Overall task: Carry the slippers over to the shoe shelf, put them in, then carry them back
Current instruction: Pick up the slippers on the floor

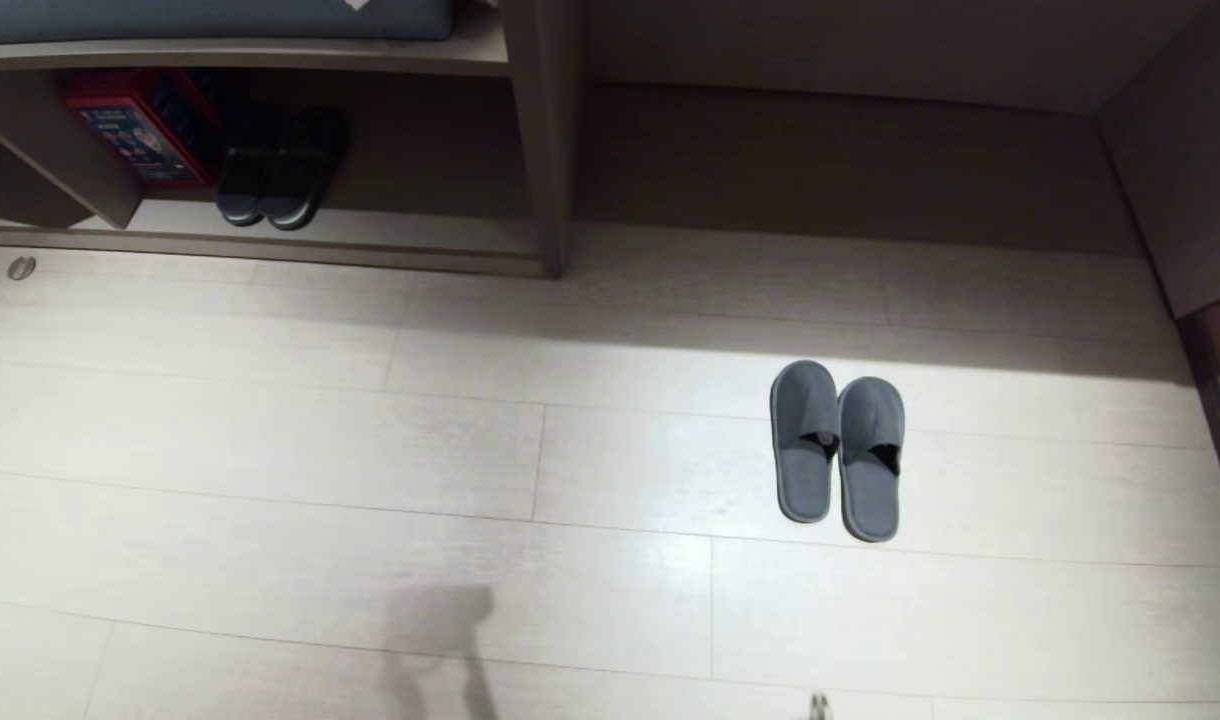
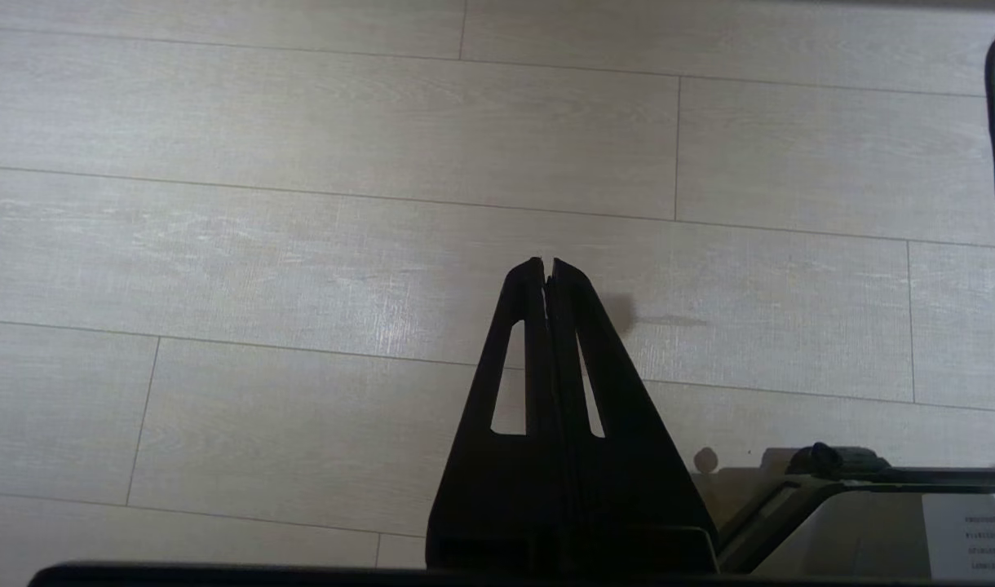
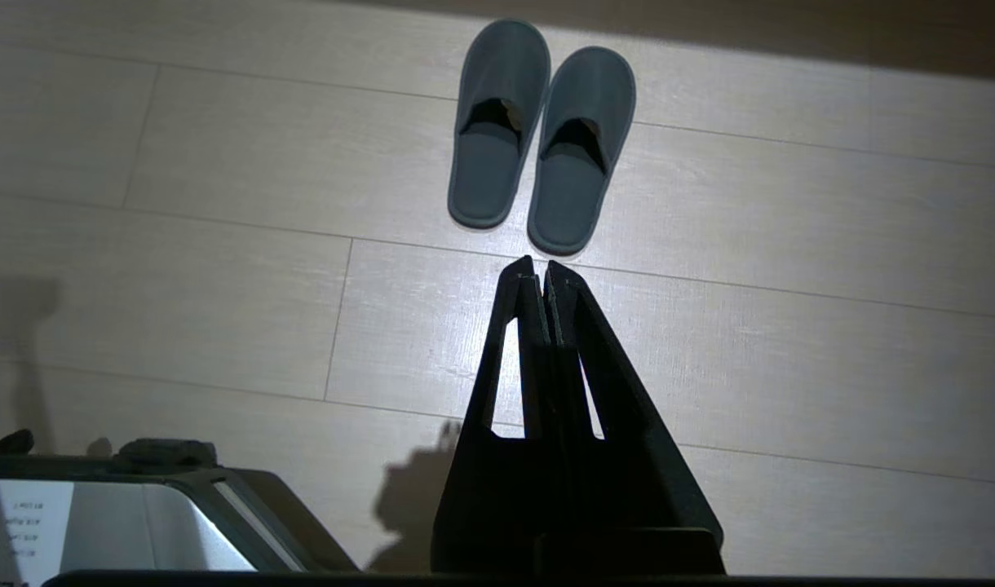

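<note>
The pair of flat blue-grey fabric slippers [image 1: 837, 450] lies side by side on the pale plank floor [image 1: 370, 450], well apart from the low beige laminate shoe shelf [image 1: 535, 140]; the right gripper [image 3: 540, 273] hangs short of their heels, fingers pressed together, empty; the left gripper [image 2: 546, 267] likewise. A one-handed pinch may catch only one slipper; a dark closed-toe pair [image 1: 280, 170] and red box [image 1: 140, 125] already crowd the cubby.

Shoe shelf [image 1: 530, 130] cropped top and left; dark pair [image 1: 280, 170] deep in shadow.
</note>
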Available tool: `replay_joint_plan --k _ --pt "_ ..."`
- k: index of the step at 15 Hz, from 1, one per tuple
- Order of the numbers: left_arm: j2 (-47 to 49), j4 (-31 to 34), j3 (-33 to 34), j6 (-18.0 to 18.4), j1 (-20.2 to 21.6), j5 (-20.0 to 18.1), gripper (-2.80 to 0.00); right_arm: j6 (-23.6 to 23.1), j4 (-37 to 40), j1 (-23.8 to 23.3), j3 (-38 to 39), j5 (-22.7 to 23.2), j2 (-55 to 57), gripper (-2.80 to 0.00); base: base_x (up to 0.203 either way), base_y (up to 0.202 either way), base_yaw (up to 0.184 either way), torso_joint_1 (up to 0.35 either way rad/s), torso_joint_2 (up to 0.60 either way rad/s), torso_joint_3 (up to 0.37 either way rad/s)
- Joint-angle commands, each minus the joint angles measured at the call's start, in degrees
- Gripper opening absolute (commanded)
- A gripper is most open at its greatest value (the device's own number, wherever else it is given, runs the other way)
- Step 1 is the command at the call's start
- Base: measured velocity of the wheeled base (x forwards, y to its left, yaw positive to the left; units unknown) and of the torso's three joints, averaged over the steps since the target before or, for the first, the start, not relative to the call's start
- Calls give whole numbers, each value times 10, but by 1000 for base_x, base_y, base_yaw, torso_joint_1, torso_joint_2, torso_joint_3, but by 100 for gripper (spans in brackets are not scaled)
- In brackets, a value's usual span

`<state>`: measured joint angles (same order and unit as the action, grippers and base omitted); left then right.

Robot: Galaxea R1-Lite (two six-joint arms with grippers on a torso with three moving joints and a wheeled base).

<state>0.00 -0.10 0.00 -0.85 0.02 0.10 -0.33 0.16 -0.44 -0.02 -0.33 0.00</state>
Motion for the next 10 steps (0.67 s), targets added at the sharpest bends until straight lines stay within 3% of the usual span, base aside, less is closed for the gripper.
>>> replay_joint_plan --k 1,10 --pt "0 0 0 0 0 0 -280 -1 0 0 0 0 -1 -280 0 0 0 -1 4 -200" --pt "0 0 1 1 0 0 -280 -9 0 0 0 1 0 -280 0 0 0 4 2 -198"
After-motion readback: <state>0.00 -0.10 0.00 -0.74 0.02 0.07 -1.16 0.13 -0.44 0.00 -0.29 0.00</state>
